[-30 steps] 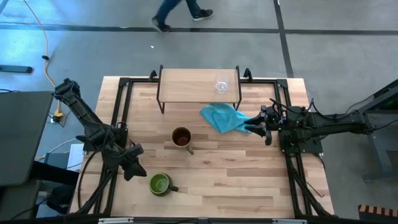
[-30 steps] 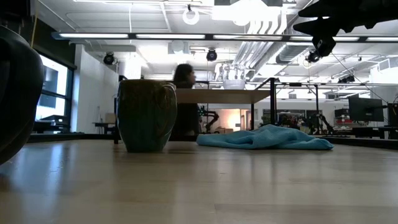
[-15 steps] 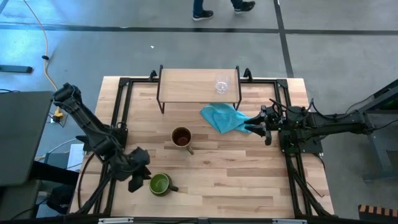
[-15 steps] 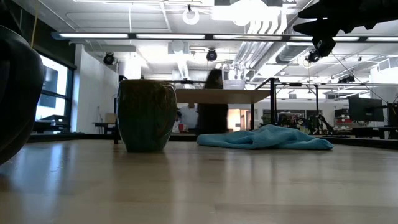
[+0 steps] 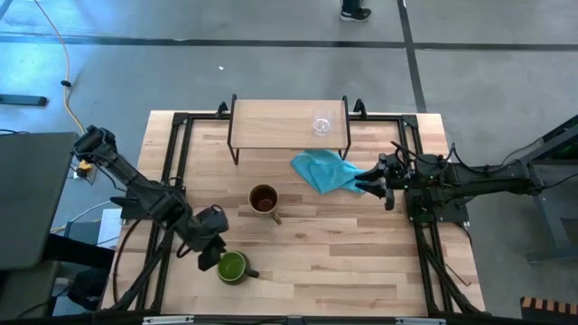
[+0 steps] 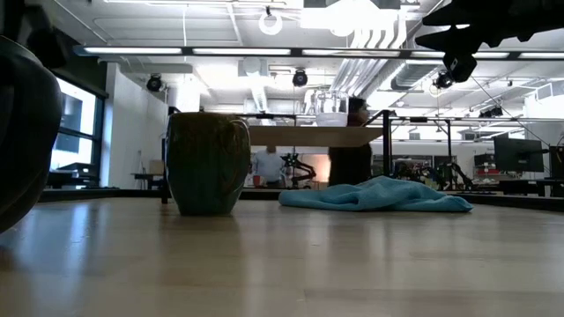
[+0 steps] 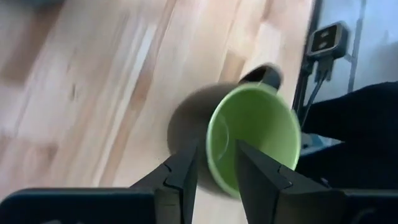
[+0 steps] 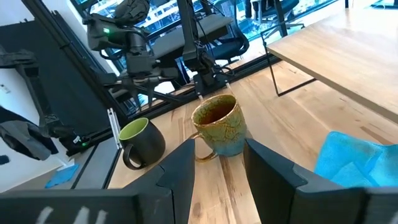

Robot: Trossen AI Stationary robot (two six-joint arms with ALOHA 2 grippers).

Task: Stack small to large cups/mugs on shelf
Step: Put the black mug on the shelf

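A light plank tabletop (image 5: 343,244) is framed by black rails and stands on a grey floor crossed by dark lines; a person's shoe (image 5: 355,13) is seen at the far edge of the high view, and a person (image 6: 351,150) is seen in the room behind the table in the low view; ceiling lights and ductwork are visible there.

The shelf (image 5: 271,122) is placed at the far edge of the table; the small clear glass cup (image 5: 321,123) is stood upright on its right portion, and its contents cannot be determined. A blue cloth (image 5: 323,171) is spread just in front of the shelf's right end. The tan-brown mug (image 5: 264,199) is stood near the table centre, with a dark interior. The dark mug (image 5: 232,267) is stood near the front left; its green interior appears empty in the left wrist view (image 7: 252,143).

The left gripper (image 5: 209,255) is positioned above the dark mug's rim; its fingers (image 7: 183,177) are held narrowly apart with nothing between them. The right gripper (image 5: 368,181) is held high above the table; its fingers (image 8: 177,168) are spread, with nothing held.

No legible writing is seen.
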